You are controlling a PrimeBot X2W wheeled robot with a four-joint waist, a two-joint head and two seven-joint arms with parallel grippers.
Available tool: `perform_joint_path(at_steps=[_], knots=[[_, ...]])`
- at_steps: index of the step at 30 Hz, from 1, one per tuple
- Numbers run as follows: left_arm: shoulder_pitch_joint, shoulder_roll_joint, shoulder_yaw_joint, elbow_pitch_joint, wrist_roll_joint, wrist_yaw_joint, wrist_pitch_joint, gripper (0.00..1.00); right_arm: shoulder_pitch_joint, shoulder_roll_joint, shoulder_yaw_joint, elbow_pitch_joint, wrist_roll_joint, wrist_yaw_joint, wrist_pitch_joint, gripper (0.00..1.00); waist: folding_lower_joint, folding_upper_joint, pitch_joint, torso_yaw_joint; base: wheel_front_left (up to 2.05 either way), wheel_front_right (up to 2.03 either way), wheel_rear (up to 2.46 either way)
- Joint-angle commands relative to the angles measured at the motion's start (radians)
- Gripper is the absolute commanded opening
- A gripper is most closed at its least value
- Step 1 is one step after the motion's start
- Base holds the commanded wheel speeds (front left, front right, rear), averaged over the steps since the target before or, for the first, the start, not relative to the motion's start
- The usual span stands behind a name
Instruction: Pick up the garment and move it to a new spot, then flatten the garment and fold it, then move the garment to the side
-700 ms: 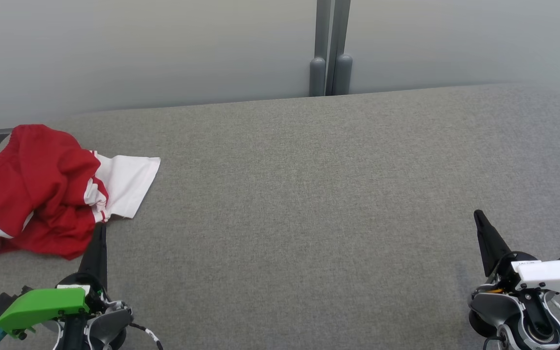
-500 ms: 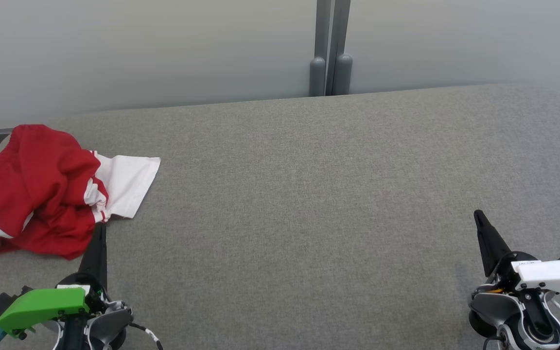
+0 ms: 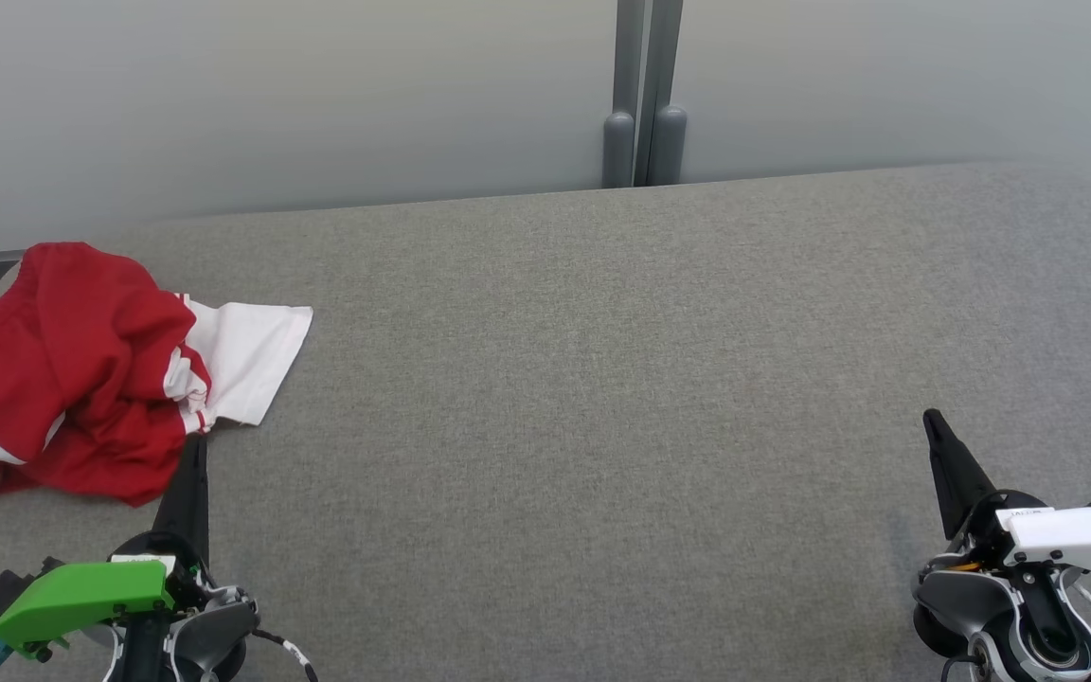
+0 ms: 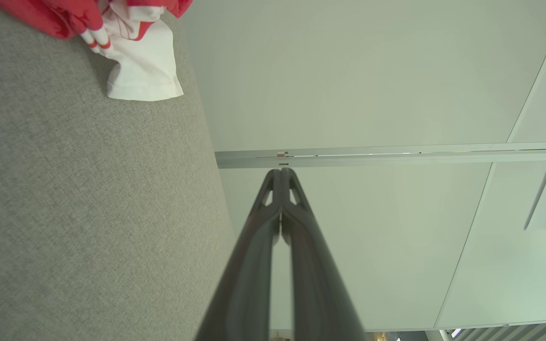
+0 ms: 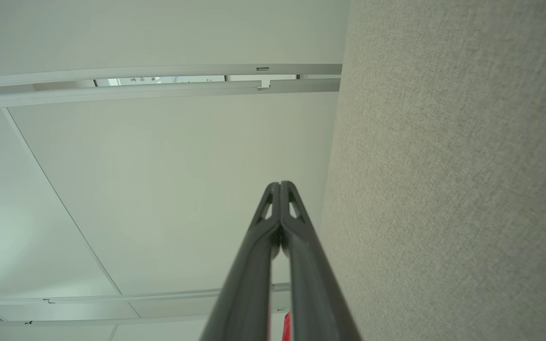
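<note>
Soft, even light fills the head view. The grey fabric surface point(image 3: 602, 379) is uniformly lit, its weave sharp and free of glare. The garment point(image 3: 62, 379) throws only a faint shadow along its lower edge. In the wrist views the wide lens bows the wall rails point(image 5: 154, 87) toward the frame edges. The left gripper point(image 4: 281, 174) and right gripper point(image 5: 280, 183) go soft toward the bottom edge.
</note>
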Motion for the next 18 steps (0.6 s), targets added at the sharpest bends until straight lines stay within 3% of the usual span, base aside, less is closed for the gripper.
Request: perform_joint_path(at_steps=[1, 6, 7, 18], knots=[[-0.012, 0.001, 0.002, -0.001, 0.009, -0.004, 0.003, 0.00, -0.007, -0.001, -0.001, 0.000, 0.001, 0.001, 0.002, 0.00, 0.0000, -0.0001, 0.000, 0.000, 0.00, 0.00, 0.00], [-0.012, 0.001, 0.002, -0.001, 0.009, -0.004, 0.003, 0.00, -0.007, -0.001, -0.001, 0.000, 0.001, 0.001, 0.002, 0.00, 0.0000, -0.0001, 0.000, 0.000, 0.00, 0.00, 0.00], [0.001, 0.000, -0.001, 0.002, 0.000, 0.000, 0.000, 1.00, 0.001, 0.000, 0.000, 0.003, 0.000, 0.000, 0.000, 1.00, 0.0000, -0.0001, 0.000, 0.000, 0.00, 0.00, 0.00], [0.031, -0.007, -0.021, 0.015, 0.023, 0.002, -0.038, 1.00, 0.013, 0.009, 0.043, 0.024, -0.016, 0.000, -0.040, 1.00, 0.0000, -0.0001, 0.001, 0.000, 0.00, 0.00, 0.00]])
